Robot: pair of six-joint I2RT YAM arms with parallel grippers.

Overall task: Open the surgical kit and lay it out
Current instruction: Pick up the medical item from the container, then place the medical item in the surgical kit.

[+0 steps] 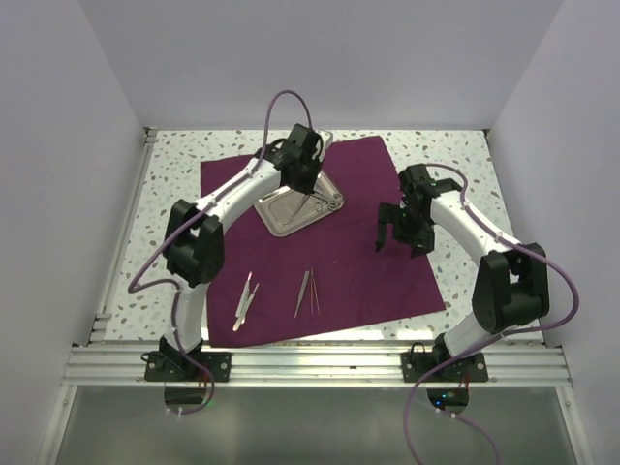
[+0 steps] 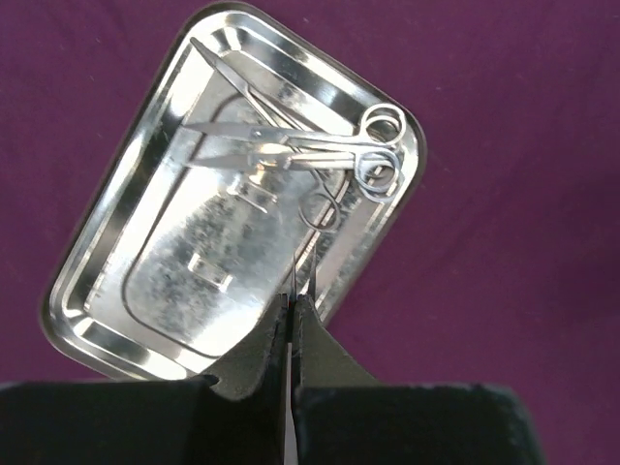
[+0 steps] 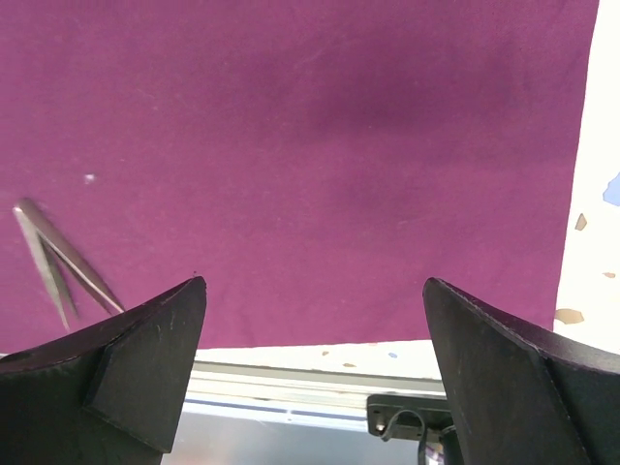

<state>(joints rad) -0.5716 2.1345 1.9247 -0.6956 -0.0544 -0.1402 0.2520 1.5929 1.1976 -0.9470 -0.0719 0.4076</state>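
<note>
One steel tray (image 2: 102, 254): ring-handled scissors (image 2: 320, 147) inside
Left pincer (image 2: 294, 298): pinched on thin probe (image 2: 294, 269)
Right pincer (image 3: 312, 283): wide, above purple cloth (image 3: 291, 145)

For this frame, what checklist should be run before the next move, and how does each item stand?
1. Cloth spread open: ok.
2. Tray resting on the cloth: ok.
3. Scissors out of the tray: not ok, they lie in it.
4. Left gripper holding an instrument: ok; its jaws are closed, with a thin sliver between them.
5. Right gripper open and clear of the tweezers: ok.
</note>
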